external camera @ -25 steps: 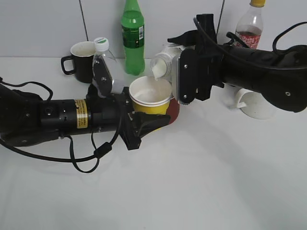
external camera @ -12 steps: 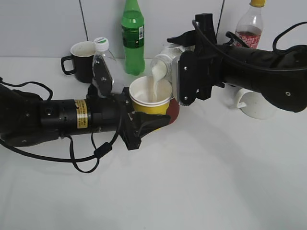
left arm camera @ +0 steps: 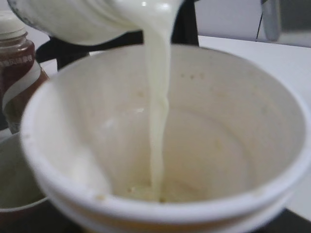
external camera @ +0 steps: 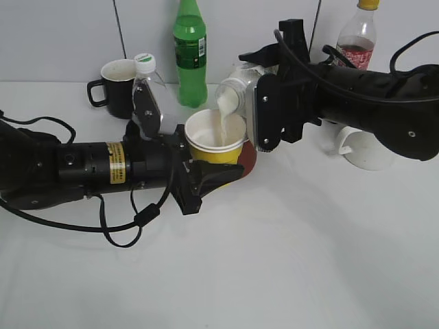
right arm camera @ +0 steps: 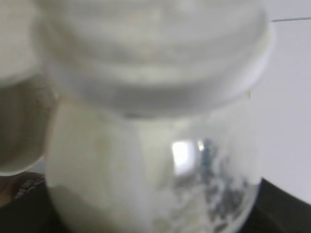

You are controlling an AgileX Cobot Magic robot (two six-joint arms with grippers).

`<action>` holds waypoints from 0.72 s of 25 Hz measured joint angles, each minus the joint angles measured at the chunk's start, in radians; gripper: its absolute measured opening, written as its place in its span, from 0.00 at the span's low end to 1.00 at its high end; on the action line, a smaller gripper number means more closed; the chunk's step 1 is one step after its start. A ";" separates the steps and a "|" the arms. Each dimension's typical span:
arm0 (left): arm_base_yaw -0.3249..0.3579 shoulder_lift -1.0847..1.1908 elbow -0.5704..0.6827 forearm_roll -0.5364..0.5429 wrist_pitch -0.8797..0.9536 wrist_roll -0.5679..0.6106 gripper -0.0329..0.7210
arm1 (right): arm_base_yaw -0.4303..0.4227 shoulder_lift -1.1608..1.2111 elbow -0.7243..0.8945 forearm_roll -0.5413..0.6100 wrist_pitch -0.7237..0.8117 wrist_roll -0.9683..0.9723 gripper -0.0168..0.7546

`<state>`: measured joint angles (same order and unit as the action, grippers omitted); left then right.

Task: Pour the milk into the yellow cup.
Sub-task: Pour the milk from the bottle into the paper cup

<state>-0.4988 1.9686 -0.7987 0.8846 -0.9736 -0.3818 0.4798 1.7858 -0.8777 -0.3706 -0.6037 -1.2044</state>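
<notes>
My left gripper [external camera: 206,171] is shut on the yellow cup [external camera: 214,140] and holds it above the table at mid-scene. My right gripper [external camera: 259,110] is shut on the milk bottle [external camera: 232,93], tipped with its open neck over the cup's far rim. A white stream of milk [external camera: 222,127] falls from the neck into the cup. The left wrist view shows the cup's white inside [left arm camera: 218,141] with the stream [left arm camera: 158,121] landing in a shallow pool at the bottom. The right wrist view is filled by the blurred bottle [right arm camera: 146,160].
A dark-red mug [external camera: 248,159] sits just behind and below the cup. A black mug [external camera: 115,86], a clear water bottle [external camera: 147,86], a green bottle [external camera: 190,51], a red-labelled bottle [external camera: 358,41] and a white mug [external camera: 360,147] stand along the back. A brown bottle [left arm camera: 17,73] shows at left.
One second ago the bottle's neck held milk at its lip with no stream; since half a second ago milk runs into the cup. Both arms have stayed in place.
</notes>
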 joint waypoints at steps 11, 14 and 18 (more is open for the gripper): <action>0.000 0.000 0.000 0.000 0.000 0.000 0.62 | 0.000 0.000 0.000 0.026 -0.001 -0.006 0.60; 0.000 0.000 0.000 0.000 0.000 0.000 0.62 | 0.000 0.000 0.000 0.036 -0.001 0.017 0.60; 0.000 0.000 0.000 0.000 0.000 0.000 0.62 | 0.000 0.000 0.000 0.039 -0.001 0.060 0.60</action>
<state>-0.4988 1.9686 -0.7987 0.8846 -0.9733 -0.3818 0.4798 1.7858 -0.8777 -0.3315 -0.6044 -1.1441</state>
